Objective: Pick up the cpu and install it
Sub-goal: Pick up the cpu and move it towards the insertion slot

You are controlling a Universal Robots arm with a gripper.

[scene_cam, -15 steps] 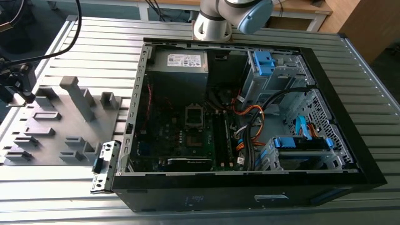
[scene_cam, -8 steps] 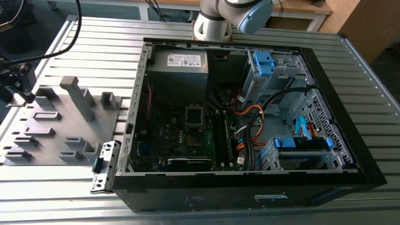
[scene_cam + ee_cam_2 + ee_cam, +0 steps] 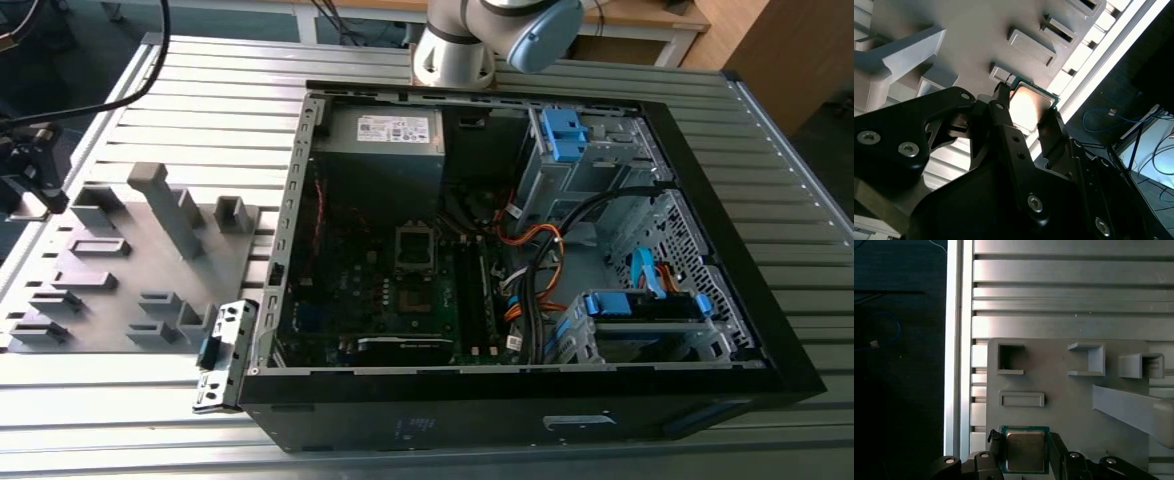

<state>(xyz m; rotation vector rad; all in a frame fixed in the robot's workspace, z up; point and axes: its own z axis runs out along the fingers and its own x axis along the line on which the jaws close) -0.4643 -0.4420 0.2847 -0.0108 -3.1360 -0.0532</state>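
Where it hangs over the grey plastic tray of moulded blocks point(image 3: 1074, 405), black two-fingered hand point(image 3: 1025, 442) pinches small square silvery-grey cpu point(image 3: 1025, 451) by opposite edges; open black computer case point(image 3: 534, 425) well apart.

We can read no text anywhere: the white label point(image 3: 387, 128) on the power-supply box point(image 3: 340, 150), in a corner of the computer case point(image 3: 347, 420), carries print too small for us.

The cpu point(image 3: 1025, 450) is sitting level between the jaws, which are pressing on two opposite edges. In the first wrist view it is showing a square, dull silvery metal top inside a thin green border, over the grey tray point(image 3: 1069, 405), close to the tray's edge.
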